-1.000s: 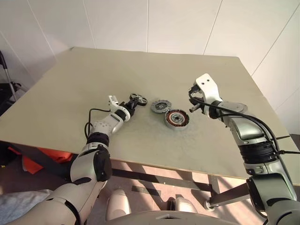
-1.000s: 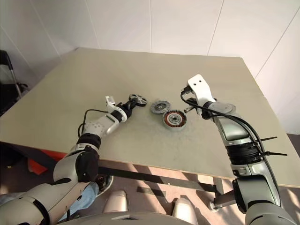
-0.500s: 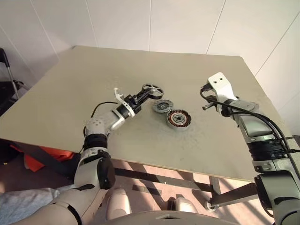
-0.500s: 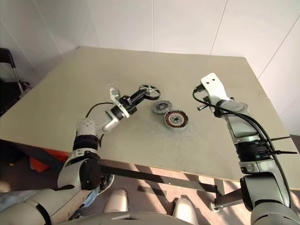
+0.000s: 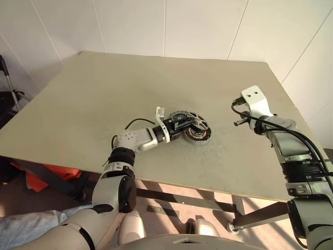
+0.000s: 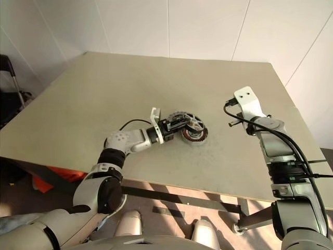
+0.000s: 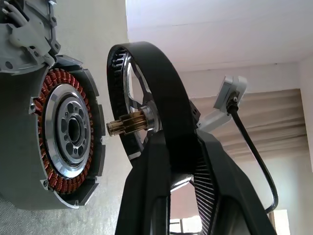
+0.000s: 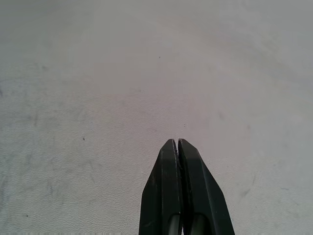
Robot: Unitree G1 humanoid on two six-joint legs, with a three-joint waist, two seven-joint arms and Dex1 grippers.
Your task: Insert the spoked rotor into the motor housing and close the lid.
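Note:
The spoked rotor (image 7: pixel 156 73), a dark ring with thin spokes and a brass shaft, is held roughly flat in my left gripper (image 5: pixel 184 124), which is shut on its rim. Its shaft points at the hub of the motor housing (image 7: pixel 68 132), a round cup ringed with copper-red coils, with a small gap between them. The housing (image 5: pixel 201 136) lies flat near the middle of the table (image 5: pixel 104 94). Just behind it, partly hidden by the gripper, lies a grey ribbed disc, the lid (image 6: pixel 174 115). My right gripper (image 8: pixel 178 143) is shut, holds nothing, and hangs over bare table right of the housing.
The table's front edge runs close below the housing. Its right edge lies just beyond my right gripper (image 5: pixel 239 123). A dark frame (image 5: pixel 6 78) stands off the table's left side. An orange thing (image 5: pixel 36 179) lies on the floor under the front left.
My left gripper carried the rotor rightward from left of the lid to the housing and kept it roughly flat. My right gripper drew away to the right, still shut.

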